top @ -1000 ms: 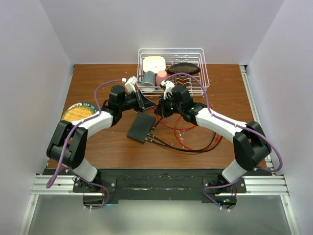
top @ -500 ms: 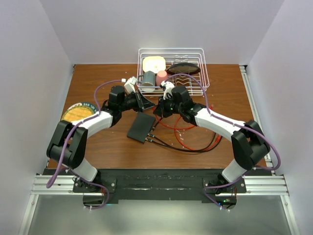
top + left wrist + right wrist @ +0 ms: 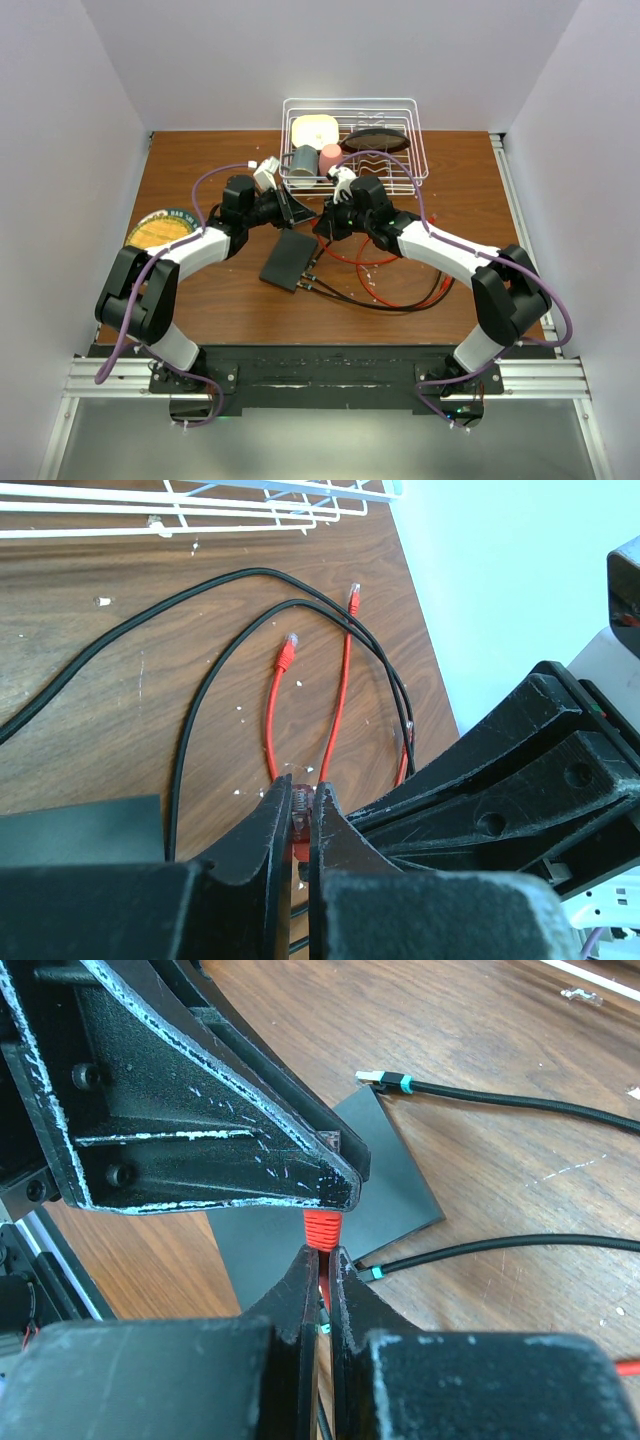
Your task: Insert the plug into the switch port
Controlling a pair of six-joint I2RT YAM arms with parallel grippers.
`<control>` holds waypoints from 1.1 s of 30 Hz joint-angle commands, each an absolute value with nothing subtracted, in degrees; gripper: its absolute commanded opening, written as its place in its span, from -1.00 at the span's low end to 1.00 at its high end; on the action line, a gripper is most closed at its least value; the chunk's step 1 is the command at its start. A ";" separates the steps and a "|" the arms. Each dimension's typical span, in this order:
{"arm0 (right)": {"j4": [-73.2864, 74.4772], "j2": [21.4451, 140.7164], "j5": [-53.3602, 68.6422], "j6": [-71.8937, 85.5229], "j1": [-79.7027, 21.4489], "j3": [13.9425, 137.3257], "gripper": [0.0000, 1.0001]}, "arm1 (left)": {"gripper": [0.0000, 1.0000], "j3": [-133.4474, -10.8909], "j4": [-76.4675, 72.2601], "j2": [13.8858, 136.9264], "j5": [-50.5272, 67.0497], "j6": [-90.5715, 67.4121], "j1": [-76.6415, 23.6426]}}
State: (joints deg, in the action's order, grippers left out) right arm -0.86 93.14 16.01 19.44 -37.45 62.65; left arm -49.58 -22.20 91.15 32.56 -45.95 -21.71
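Seen at wrists only, left gripper (image 3: pixel 300 808) and right gripper (image 3: pixel 322 1265) both clenched on red plug (image 3: pixel 322 1228)

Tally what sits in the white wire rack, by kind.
Cups: 2, the grey cup and the pink cup
Cream square container: 1
Dark oval dish: 1
Total: 4
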 commanded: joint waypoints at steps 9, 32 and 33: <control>-2.73 92.81 16.70 18.72 -38.23 63.02 -1.00 | -0.44 -50.27 -23.73 89.12 34.72 -45.35 -22.24; 1.58 88.33 11.87 15.82 -38.23 54.67 -1.00 | 0.85 -47.90 -7.39 84.02 23.03 -34.11 -13.62; 1.58 88.24 11.78 15.73 -38.23 54.49 -1.00 | 0.85 -47.90 -6.95 84.11 22.33 -33.84 -13.54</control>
